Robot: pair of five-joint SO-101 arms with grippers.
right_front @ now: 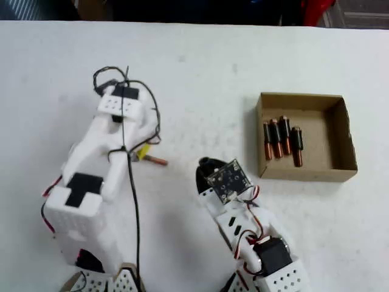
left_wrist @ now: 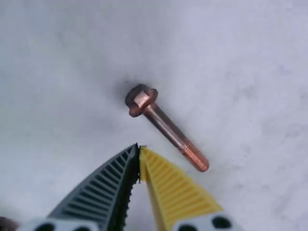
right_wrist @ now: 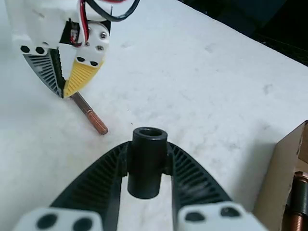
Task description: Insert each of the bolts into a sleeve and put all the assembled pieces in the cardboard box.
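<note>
- Beside a loose bolt (left_wrist: 166, 126) on the table (left_wrist: 240, 57), the left gripper (left_wrist: 138, 148) is pinched together, empty.
- The right gripper (right_wrist: 147, 150) clamps an upright sleeve (right_wrist: 146, 168).

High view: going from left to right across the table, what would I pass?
Left gripper of the white arm → loose copper bolt → right gripper holding a black cylindrical sleeve → brown cardboard box with four assembled pieces.

L hand (left_wrist: 138, 147) closed, tips touching | R hand (right_wrist: 147, 150) clamped on sleeve (right_wrist: 146, 171)
</note>
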